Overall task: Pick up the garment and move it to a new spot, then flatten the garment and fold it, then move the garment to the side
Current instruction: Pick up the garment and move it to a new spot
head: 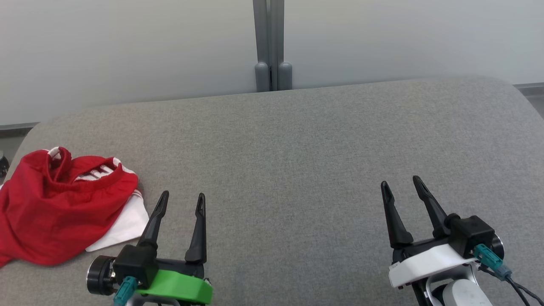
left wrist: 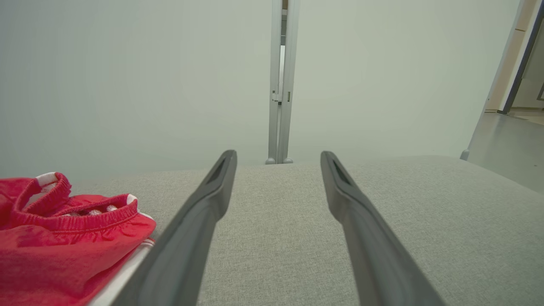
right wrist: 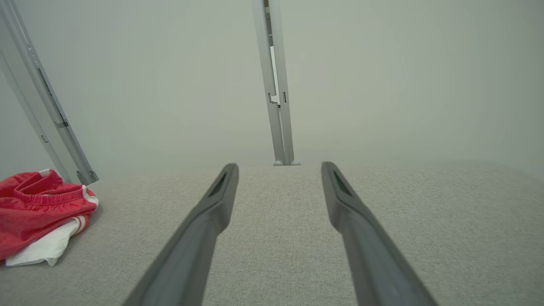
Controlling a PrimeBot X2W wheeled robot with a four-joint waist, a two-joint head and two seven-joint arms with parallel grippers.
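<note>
The garment is a crumpled red piece with white trim and an elastic waistband, lying at the left end of the grey padded surface. It also shows at lower left in the left wrist view, garment, and at the left edge of the right wrist view, garment. My left gripper stands open just right of the garment, nothing between its fingers. My right gripper is open too, far to the right and well apart from the cloth.
A pale partition wall with a grey metal post runs behind the surface. The surface's corners are rounded, with floor beyond the left edge. An open doorway shows at far right in the left wrist view.
</note>
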